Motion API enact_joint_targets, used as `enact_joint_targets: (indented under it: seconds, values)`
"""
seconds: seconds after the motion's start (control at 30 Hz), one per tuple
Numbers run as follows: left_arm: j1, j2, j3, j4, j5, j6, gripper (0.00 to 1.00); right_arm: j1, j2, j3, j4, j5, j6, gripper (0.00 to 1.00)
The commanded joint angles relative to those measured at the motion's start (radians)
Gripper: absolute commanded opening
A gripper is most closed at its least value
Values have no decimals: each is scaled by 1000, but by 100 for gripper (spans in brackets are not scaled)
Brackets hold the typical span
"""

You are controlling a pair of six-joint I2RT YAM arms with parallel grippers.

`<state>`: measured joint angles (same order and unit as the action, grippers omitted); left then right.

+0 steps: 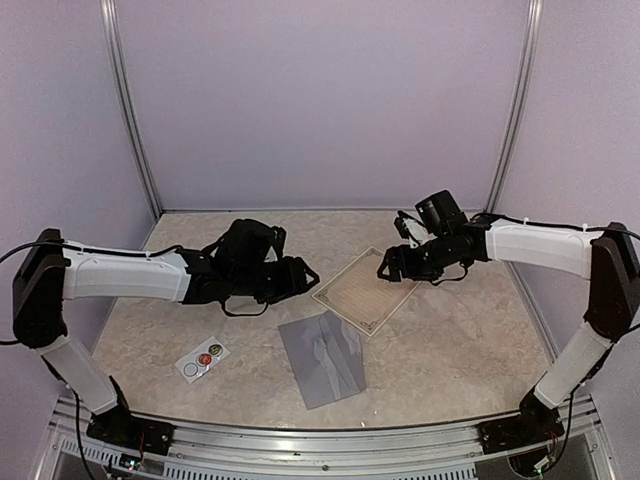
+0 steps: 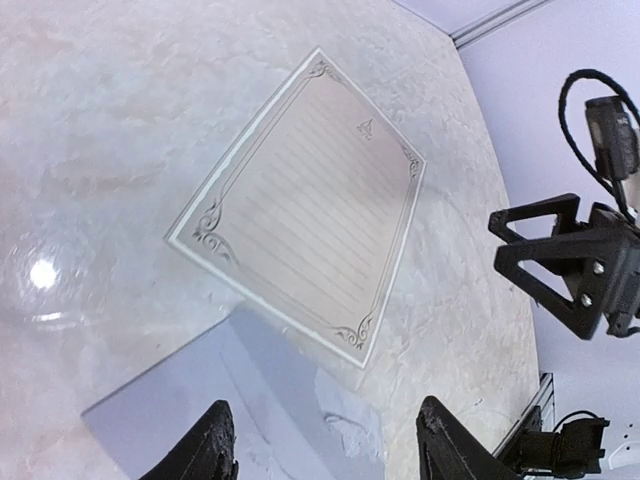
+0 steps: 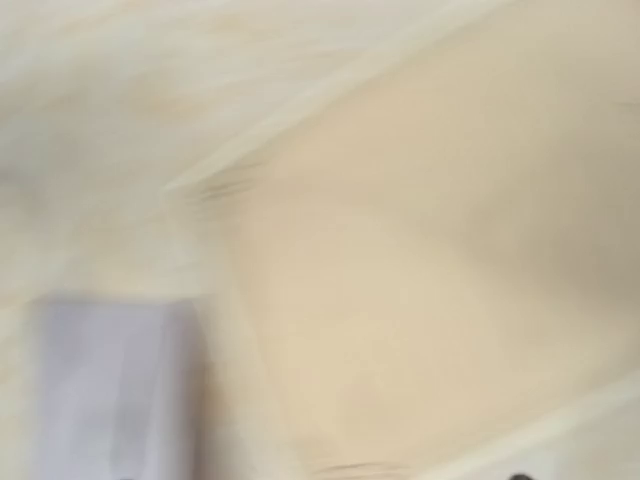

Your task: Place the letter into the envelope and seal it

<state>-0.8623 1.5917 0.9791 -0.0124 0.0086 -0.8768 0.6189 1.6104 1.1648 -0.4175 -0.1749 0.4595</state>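
Grey envelope (image 1: 322, 357) flat, near left end effector (image 1: 300, 275), apart

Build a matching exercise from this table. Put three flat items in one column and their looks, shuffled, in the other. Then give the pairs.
Items:
1. letter
2. envelope
3. sticker card

Looks:
A. plain grey
B. small and white, with round stickers
C. cream, with ruled lines and an ornate border

Pairs: 1-C; 2-A; 3-B
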Motion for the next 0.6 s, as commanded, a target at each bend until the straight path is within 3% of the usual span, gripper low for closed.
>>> enact_joint_targets:
  seconds: [0.0, 0.27, 0.57]
  values:
    - [10, 150, 164, -11, 12, 131, 57, -145, 32, -38, 25, -21, -84, 75]
    - [34, 407, 377, 45, 101, 189, 52, -359, 128, -32, 130, -140, -115, 70]
    - [51, 570, 477, 86, 155, 207, 49, -466, 271, 28, 175, -243, -131, 63]
